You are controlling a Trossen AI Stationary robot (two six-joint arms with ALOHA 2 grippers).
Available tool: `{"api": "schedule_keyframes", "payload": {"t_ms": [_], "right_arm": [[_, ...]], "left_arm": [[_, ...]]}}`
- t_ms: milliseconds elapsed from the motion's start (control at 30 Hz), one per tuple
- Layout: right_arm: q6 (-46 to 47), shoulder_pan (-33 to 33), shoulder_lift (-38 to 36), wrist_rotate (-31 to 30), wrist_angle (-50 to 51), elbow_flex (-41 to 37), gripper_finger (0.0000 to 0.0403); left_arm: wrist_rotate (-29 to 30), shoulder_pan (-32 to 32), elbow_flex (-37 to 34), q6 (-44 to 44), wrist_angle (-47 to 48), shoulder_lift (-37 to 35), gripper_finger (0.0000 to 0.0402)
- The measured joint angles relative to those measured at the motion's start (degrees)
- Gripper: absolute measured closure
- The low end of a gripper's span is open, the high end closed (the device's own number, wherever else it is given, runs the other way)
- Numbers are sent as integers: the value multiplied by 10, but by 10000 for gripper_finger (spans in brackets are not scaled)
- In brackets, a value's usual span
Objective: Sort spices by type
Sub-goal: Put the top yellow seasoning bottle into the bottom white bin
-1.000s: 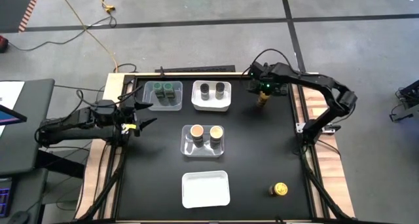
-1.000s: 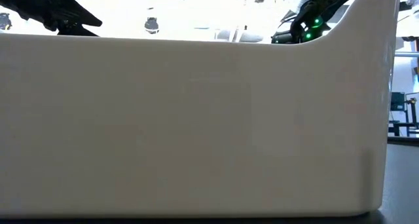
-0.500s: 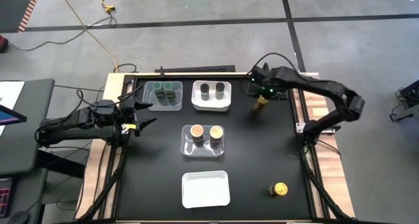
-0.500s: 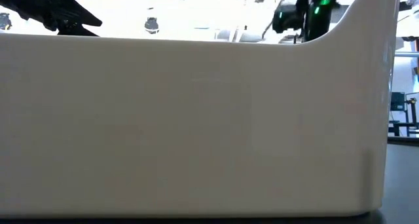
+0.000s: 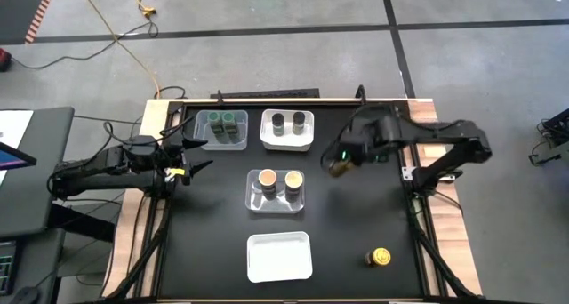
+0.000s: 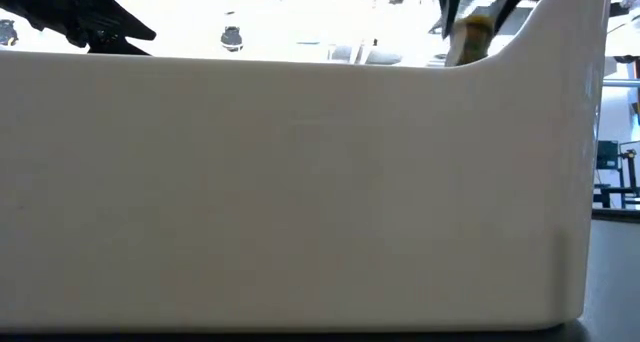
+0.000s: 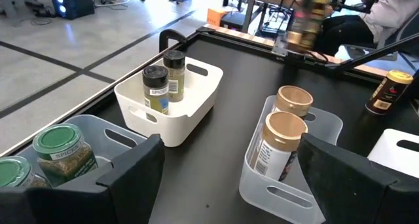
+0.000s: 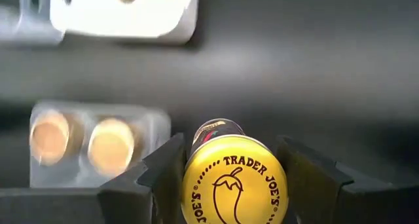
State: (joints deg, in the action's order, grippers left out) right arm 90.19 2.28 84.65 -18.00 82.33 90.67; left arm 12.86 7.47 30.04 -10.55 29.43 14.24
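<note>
Your right tool [image 8: 226, 185] is clenched just under the lid of a yellow-lidded jar [image 8: 234, 179], lifted above the worktop [image 5: 356, 224] right of the tan-lidded pair [image 5: 279, 179]; it's rigid, light and probably slick-sided, so keep that high grip.

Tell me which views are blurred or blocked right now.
Low view: a white tray wall fills nearly the whole picture, the room behind washed out. Right wrist view: the yellow-lidded jar in the right gripper is sharp, trays behind smeared. High view: right gripper smeared. Left wrist view: mostly clear.
</note>
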Motion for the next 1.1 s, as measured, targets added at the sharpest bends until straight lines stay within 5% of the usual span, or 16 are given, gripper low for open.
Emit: {"api": "schedule_keyframes", "payload": {"t_ms": [267, 600, 867, 1100], "right_arm": [[55, 152, 155, -15, 65, 200, 162], [39, 237, 331, -32, 63, 440, 162], [66, 258, 380, -13, -33, 432, 162], [96, 261, 417, -6, -7, 432, 163]], "left_arm": [[0, 0, 0, 0, 2, 0, 68], [0, 0, 0, 0, 11, 0, 68], [0, 0, 0, -8, 42, 0, 68], [0, 0, 0, -9, 42, 0, 68]]}}
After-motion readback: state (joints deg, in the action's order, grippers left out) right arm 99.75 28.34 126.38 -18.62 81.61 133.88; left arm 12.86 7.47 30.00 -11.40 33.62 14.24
